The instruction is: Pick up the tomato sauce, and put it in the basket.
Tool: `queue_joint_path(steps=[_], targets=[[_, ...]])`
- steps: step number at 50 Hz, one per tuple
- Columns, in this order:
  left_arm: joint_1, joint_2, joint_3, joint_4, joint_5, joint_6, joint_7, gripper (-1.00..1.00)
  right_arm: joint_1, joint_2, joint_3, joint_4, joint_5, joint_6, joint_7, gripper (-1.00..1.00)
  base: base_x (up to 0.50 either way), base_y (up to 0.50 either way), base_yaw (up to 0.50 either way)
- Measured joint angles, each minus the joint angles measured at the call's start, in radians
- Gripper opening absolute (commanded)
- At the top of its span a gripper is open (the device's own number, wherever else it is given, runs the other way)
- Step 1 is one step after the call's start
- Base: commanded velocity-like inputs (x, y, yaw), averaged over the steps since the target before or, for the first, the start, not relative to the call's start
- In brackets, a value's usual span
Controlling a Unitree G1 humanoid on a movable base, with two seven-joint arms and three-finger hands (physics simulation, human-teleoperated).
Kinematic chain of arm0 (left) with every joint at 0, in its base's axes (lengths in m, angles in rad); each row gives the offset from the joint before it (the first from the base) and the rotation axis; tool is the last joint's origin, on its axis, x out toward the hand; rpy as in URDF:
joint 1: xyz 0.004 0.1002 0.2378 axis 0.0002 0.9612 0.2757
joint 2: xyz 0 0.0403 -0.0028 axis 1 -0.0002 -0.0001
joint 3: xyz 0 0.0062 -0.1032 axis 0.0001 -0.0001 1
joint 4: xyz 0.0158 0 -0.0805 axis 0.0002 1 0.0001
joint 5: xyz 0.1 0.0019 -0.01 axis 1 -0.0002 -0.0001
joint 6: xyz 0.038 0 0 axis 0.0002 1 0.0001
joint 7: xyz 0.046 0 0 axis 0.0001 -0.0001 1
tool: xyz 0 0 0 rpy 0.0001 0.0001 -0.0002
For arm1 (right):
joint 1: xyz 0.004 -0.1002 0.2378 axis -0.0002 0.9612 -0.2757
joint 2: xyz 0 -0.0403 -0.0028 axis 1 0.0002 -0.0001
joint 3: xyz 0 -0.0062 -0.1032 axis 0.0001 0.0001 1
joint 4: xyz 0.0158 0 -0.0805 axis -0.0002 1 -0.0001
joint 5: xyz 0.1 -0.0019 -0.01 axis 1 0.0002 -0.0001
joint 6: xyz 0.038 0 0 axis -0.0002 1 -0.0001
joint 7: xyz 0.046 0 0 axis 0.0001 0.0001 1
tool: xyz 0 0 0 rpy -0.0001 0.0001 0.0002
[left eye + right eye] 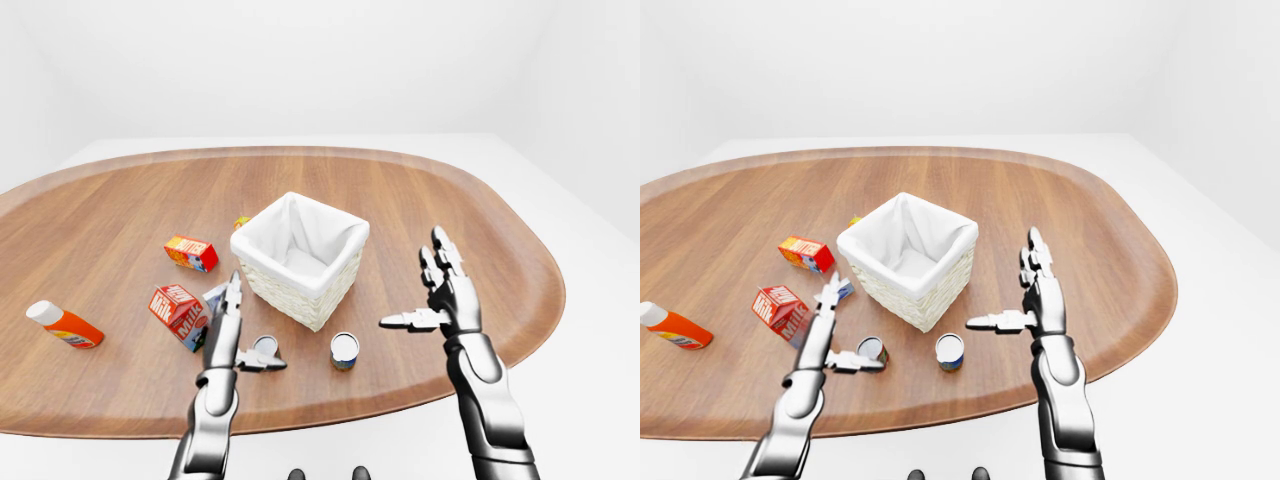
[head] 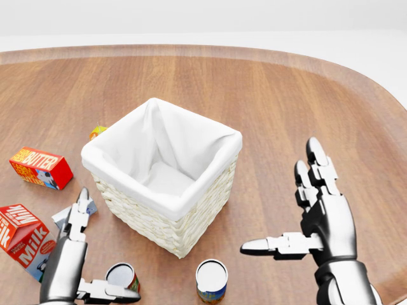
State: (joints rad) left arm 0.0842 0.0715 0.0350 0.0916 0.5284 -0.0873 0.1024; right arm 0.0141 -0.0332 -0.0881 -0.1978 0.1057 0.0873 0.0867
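The tomato sauce can (image 2: 121,274), red-labelled with a silver top, stands upright near the bottom left of the head view. My left hand (image 2: 105,248) is open just left of it, with the thumb (image 2: 111,291) lying along the can's near side and the long fingers (image 2: 79,210) pointing up the view, not closed round it. The white-lined wicker basket (image 2: 172,222) sits in the middle, up and to the right of the can, with nothing visible inside. My right hand (image 2: 280,203) hovers open at the lower right, holding nothing.
A second can (image 2: 211,278) with a blue and yellow label stands below the basket. A milk carton (image 2: 22,235) and a butter box (image 2: 39,167) lie at the left. An orange bottle (image 1: 62,324) lies farther left. The wooden table (image 2: 286,95) extends beyond.
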Motion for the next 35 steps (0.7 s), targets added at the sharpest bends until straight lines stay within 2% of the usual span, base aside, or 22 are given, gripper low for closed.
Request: queue_joint_path(steps=[35], targets=[[0.004,0.0,-0.024,0.049,0.047,0.0,0.025,1.0,-0.005,-0.002,-0.004,0.006,0.002,0.0,0.0,1.0,0.0,0.0,0.0]])
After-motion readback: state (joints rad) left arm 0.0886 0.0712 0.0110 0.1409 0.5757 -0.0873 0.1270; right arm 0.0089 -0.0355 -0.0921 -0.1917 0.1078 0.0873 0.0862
